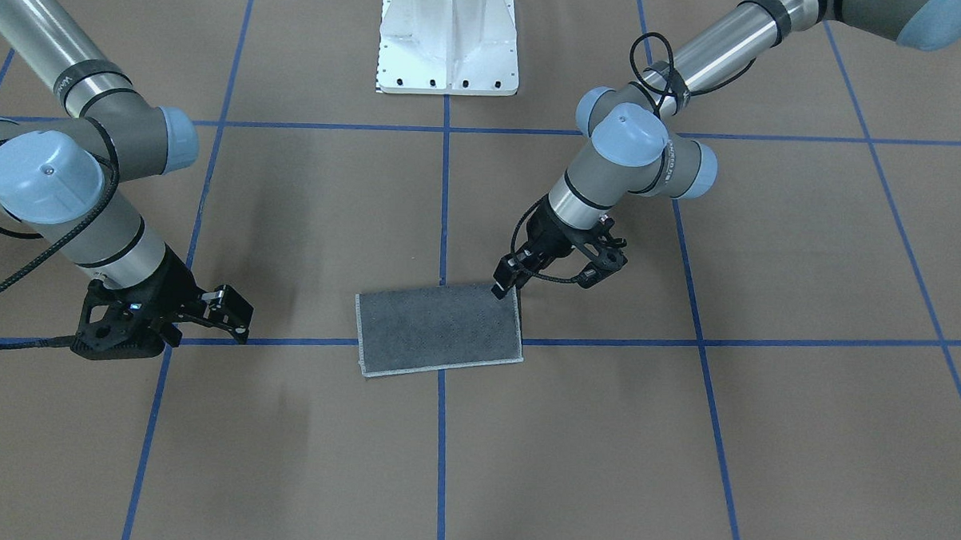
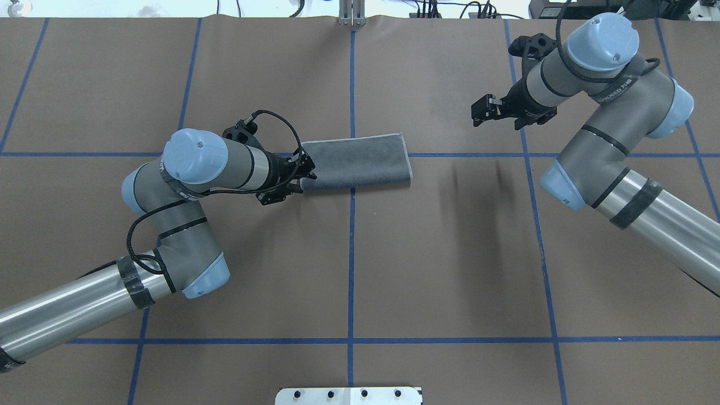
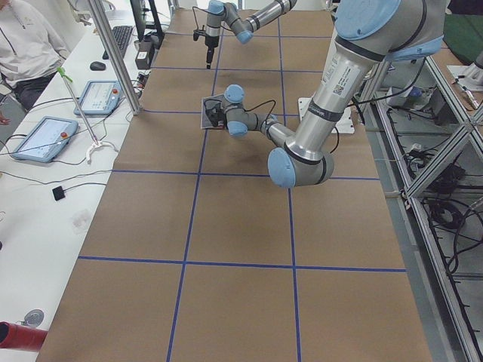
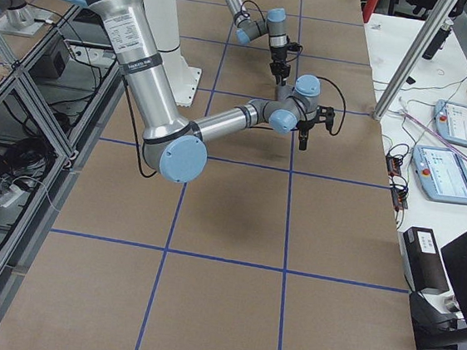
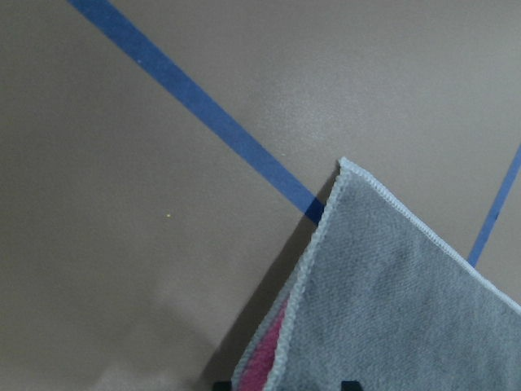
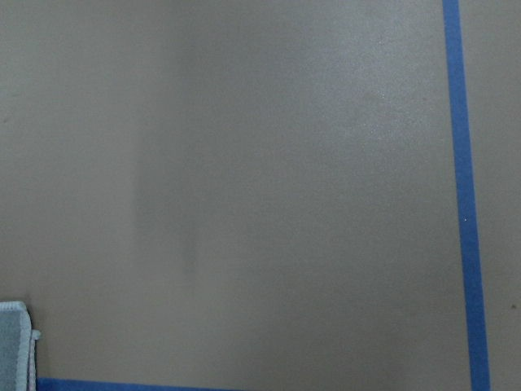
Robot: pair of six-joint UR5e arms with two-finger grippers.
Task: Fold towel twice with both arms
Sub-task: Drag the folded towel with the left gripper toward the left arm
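Observation:
The towel [image 2: 354,160] lies flat on the table, folded in half with its dark grey face up; it also shows in the front view [image 1: 438,328]. My left gripper [image 2: 305,170] is low at the towel's left short end, at its near corner [image 1: 505,285]. It looks open, with the fingertips to either side of the edge. The left wrist view shows the towel's corner [image 5: 391,301] with a strip of the pink face [image 5: 264,358] between the layers. My right gripper [image 2: 481,112] is open and empty, held above the table well right of the towel. The right wrist view catches only a towel corner [image 6: 12,346].
The white pedestal base [image 1: 448,45] stands at the robot's side of the table. Blue tape lines [image 2: 351,253] cross the brown table cover. A side bench with tablets [image 3: 38,139] and a seated person [image 3: 23,38] runs along the far edge.

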